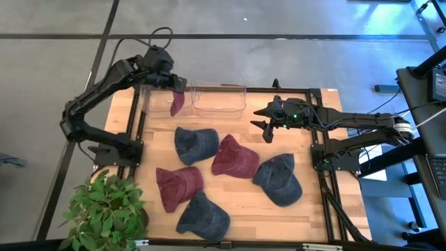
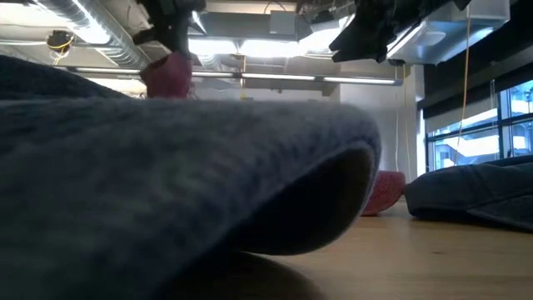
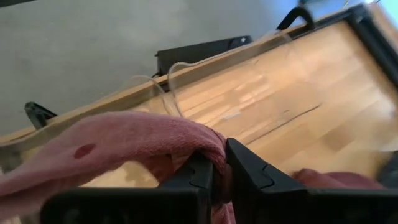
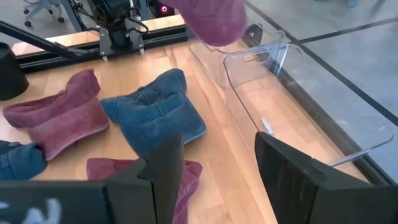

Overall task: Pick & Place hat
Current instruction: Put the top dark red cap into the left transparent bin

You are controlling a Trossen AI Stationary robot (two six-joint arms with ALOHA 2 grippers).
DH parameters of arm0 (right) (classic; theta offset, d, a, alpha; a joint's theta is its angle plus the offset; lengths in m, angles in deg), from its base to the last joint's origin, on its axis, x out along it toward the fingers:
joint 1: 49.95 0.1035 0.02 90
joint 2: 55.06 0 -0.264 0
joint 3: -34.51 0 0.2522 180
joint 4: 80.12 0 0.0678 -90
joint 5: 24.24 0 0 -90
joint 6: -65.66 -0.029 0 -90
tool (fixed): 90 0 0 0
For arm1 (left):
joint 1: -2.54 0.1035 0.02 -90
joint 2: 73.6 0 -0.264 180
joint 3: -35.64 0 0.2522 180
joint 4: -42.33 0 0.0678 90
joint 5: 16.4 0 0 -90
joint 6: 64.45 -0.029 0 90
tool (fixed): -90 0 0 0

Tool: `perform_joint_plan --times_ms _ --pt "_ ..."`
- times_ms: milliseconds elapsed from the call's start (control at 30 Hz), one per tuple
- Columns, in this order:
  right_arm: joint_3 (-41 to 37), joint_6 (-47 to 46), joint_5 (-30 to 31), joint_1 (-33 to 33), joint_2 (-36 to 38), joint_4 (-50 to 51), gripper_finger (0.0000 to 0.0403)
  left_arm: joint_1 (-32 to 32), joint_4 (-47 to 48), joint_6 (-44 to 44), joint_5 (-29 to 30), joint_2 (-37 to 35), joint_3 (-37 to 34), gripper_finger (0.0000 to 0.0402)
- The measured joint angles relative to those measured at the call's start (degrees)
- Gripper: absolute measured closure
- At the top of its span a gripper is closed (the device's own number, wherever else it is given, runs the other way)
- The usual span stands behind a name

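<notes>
My left gripper (image 1: 180, 88) is shut on a maroon hat (image 1: 178, 103) and holds it in the air over the left clear bin (image 1: 155, 99) at the table's far edge. In the low view the hat (image 2: 166, 77) hangs high above the table. My right gripper (image 1: 267, 127) is open and hovers over the table's far right, in front of the right clear bin (image 1: 219, 99), touching nothing. Several more hats, blue (image 1: 195, 144) and maroon (image 1: 235, 157), lie flat on the wooden table. My left gripper (image 3: 219, 158) pinches a bunched fold of the maroon hat's cloth (image 3: 208, 144) between its two fingers (image 3: 194, 179). The hat is lifted clear of the table and hangs below the fingers, slack (image 1: 176, 108).
A blue hat (image 1: 279, 179), a maroon hat (image 1: 179, 187) and another blue hat (image 1: 203, 215) lie nearer the front edge. The last one fills the low view (image 2: 183, 167). A potted plant (image 1: 104, 209) stands at the near left corner. A black frame (image 1: 315, 146) borders the table.
</notes>
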Motion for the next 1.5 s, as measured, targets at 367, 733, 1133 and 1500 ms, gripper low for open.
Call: perform_joint_plan --times_ms 367,733,1133,1500 --pt "0.0 -0.2 0.0 0.0 -1.2 0.1 0.0205 0.9 1.4 -5.1 5.5 6.1 0.0 0.0379" --pt "0.0 0.1 0.0 0.0 -1.2 0.0 0.0205 -2.9 15.8 0.2 19.9 6.5 0.0 0.0379" --pt "0.0 0.4 0.0 0.0 -1.2 0.5 0.0205 -3.6 26.1 8.2 25.3 6.7 0.0 0.0379" --pt "0.0 1.8 0.0 0.0 -1.2 1.2 0.0205 -3.4 28.8 14.8 27.4 10.7 0.0 0.0379"
